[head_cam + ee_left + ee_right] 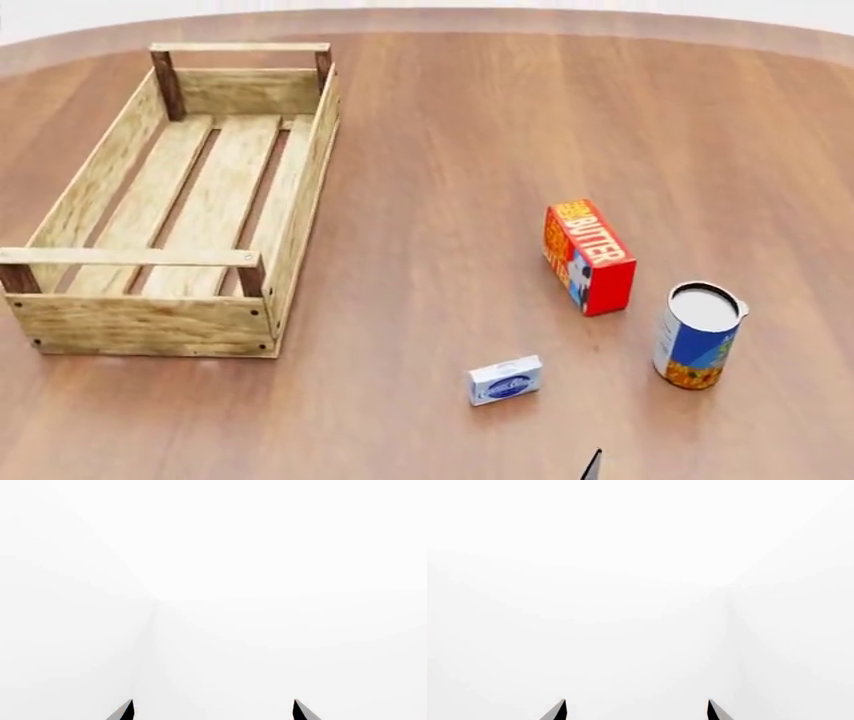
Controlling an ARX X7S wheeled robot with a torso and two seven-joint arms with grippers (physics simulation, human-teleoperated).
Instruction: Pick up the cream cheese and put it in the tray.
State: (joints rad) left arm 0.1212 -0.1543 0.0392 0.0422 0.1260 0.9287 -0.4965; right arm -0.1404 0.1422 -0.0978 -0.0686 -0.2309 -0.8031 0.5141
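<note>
The cream cheese (506, 380) is a small flat white-silver box with a blue oval logo, lying on the wooden table near its front edge. The tray (291, 205) is a light wooden slatted crate with dark corner posts, standing empty at the left. My left gripper (213, 710) is open and empty; its wrist view shows only white space. My right gripper (636, 710) is also open and empty, facing white space. In the head view only a dark fingertip (593, 466) shows at the bottom edge, right of and nearer than the cream cheese.
A red-orange butter box (587, 256) stands right of centre. A blue-and-orange can (697, 335) stands upright to its right. The round brown table (467, 150) stretches far behind them.
</note>
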